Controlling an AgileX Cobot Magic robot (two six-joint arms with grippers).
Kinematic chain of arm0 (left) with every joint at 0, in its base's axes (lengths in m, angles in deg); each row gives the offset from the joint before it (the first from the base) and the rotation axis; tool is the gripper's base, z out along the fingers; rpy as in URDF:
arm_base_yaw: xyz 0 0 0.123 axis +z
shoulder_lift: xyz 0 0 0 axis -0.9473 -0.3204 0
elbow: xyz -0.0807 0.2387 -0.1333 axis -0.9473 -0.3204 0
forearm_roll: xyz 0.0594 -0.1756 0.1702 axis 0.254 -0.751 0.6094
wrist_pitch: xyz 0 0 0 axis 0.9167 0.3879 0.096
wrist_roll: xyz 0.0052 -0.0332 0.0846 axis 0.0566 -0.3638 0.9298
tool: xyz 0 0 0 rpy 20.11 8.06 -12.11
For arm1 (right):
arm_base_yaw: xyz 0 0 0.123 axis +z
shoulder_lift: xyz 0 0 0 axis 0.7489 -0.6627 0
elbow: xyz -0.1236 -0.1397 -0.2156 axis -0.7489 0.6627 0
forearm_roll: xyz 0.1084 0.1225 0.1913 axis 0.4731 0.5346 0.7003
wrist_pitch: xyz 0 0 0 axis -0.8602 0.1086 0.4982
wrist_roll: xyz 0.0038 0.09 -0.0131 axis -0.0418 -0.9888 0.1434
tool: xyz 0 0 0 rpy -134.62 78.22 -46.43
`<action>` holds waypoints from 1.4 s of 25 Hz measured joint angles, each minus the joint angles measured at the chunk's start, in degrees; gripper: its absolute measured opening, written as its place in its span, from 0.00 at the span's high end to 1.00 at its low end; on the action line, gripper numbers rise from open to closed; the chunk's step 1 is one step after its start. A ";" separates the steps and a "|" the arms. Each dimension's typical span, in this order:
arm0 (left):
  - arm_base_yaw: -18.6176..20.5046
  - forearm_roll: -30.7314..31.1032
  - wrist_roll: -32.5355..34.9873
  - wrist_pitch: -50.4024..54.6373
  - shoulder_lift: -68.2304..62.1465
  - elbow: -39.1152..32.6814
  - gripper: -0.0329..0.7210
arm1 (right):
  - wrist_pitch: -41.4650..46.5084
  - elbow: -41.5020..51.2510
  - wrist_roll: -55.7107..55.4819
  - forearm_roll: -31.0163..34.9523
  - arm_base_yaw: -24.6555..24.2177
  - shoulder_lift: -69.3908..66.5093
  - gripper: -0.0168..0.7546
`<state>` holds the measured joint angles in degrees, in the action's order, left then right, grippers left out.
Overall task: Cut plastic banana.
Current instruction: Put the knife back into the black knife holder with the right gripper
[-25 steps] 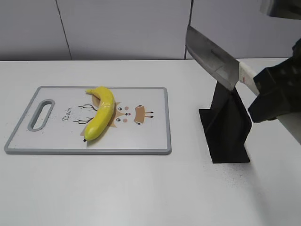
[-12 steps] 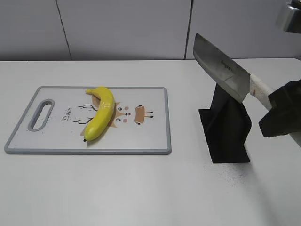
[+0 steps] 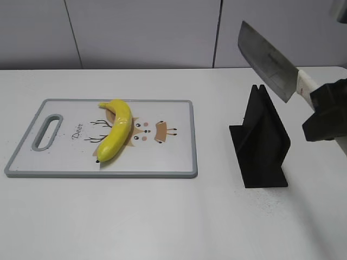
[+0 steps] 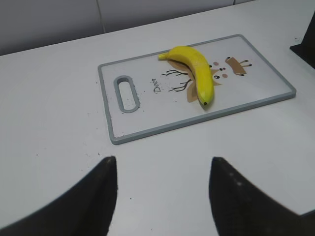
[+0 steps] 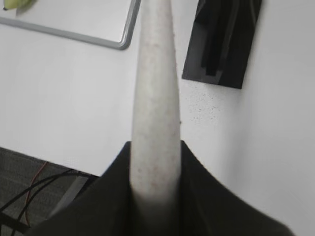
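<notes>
Lying diagonally on board (image 3: 162, 157) | plastic banana (image 3: 115, 131) | stem far-left, tip near

Right gripper (image 3: 324, 111) up at the far right edge, fingers (image 5: 197, 191) clamped on both sides of a white knife handle (image 5: 155, 118), which runs straight out ahead from between the jaws. Left gripper (image 4: 162, 189) hanging in the air, jaws spread wide apart, nothing between the two dark fingertips (image 4: 103, 189), pointed forward and down.
</notes>
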<state>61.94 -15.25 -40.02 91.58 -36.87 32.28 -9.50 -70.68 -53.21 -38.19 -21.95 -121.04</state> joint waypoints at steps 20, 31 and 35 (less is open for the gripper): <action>0.06 3.86 -2.99 -0.70 0.00 -0.33 0.28 | -7.95 0.00 -13.43 -8.78 0.00 -11.27 0.74; 8.95 3.79 -2.99 -0.70 0.00 -0.33 0.28 | -8.35 0.00 -15.88 -11.40 0.00 -13.78 0.74; 9.07 3.79 -3.04 -0.70 0.00 -0.38 0.29 | -8.40 0.00 -15.88 -11.42 0.00 -15.44 0.74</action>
<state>71.01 -11.46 -43.06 90.89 -36.87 31.90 -17.90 -70.68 -69.09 -49.61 -21.95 -136.47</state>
